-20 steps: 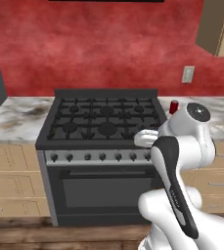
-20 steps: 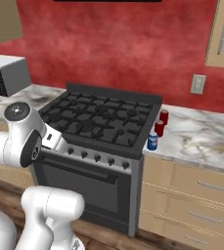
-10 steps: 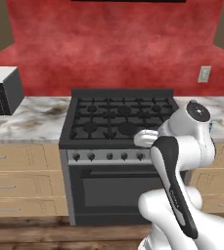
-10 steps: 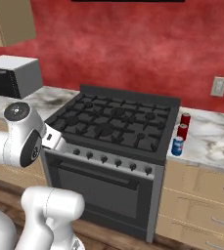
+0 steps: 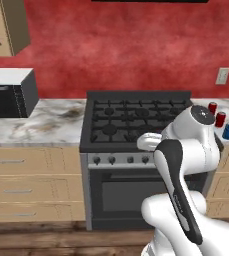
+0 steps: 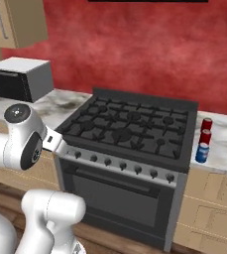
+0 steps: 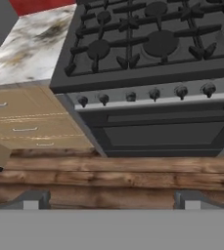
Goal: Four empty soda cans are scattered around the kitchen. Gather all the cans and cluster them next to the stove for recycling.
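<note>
I can read no text, brand or number anywhere. The soda cans (image 6: 203, 144) show only plain colour bands. The stove (image 6: 130, 130) knobs carry no legible marks.

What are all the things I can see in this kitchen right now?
Stove: one, black, between the counters, grey knobs along its front.
Soda cans: four, two red and one blue lined up on the counter to the right of the stove, and another red one just showing on the left counter, beyond the microwave.
Microwave: one, dark front, on the left counter.
Counters: marbled, over tan drawers.
Wall cabinets: tan, upper left.
Wall: red, with a socket.
Floor: wood planks.
Arm: white.
Gripper: open, empty.
</note>
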You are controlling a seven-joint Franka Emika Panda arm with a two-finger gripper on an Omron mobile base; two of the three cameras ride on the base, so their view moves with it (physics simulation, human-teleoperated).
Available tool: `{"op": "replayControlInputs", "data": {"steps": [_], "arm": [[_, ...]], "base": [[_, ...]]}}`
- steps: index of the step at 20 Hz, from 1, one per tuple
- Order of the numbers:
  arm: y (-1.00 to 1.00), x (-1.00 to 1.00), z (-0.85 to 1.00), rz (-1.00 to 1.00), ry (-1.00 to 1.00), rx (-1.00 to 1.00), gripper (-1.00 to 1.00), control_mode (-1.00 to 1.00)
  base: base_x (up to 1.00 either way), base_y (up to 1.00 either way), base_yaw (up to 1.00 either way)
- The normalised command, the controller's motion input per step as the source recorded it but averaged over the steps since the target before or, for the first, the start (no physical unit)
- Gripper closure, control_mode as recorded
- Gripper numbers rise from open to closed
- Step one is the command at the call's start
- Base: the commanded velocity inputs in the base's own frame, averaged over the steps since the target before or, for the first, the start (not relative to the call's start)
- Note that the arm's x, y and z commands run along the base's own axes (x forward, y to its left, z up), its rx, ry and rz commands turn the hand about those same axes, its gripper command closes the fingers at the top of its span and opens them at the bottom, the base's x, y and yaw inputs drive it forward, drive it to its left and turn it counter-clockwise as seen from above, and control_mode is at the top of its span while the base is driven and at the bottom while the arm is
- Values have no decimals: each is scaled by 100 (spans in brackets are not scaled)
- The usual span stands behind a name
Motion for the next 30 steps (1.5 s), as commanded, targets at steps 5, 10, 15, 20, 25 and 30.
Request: {"op": "replayControlInputs", "data": {"steps": [5,10,15,20,25,30], "arm": [[0,0,0,0,0,0,-100,100],[0,0,0,0,0,0,-100,100],[0,0,0,0,0,0,-100,100],[0,0,0,0,0,0,-100,100],[0,0,0,0,0,0,-100,100],[0,0,0,0,0,0,-100,100]], "base": [[0,48,-2],[0,50,-2],[0,47,-3],[0,42,-2],[0,45,-2],[0,46,-3]]}}
